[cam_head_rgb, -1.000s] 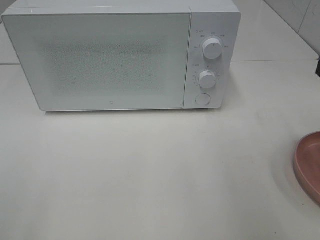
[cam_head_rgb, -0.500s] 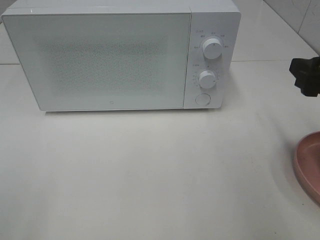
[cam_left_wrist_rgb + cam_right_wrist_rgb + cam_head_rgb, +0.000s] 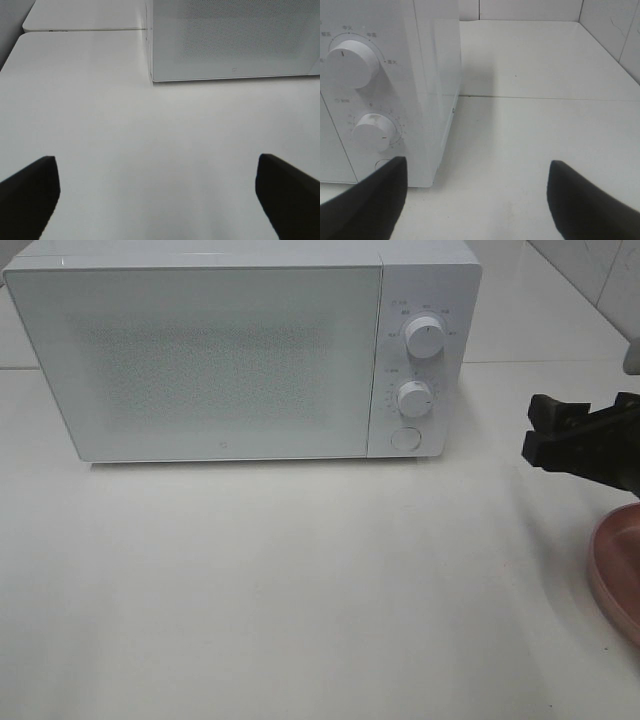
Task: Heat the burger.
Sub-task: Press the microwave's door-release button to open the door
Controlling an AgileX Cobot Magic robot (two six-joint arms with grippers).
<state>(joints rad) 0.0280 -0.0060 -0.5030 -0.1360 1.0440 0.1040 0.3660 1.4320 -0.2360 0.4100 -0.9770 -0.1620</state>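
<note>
High overview, wrist views low, sharing microwave (image 3: 230, 360)

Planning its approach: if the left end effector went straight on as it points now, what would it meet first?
Likely the white box-shaped microwave oven, near its front left corner; only bare white tabletop lies between, though depth is unclear.

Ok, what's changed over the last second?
The right gripper has come in from the right edge of the overhead view, moving left toward the dial side of the microwave, jaws open and empty. Nothing was picked up or let go. The microwave, door shut, and the pink plate haven't moved.
</note>
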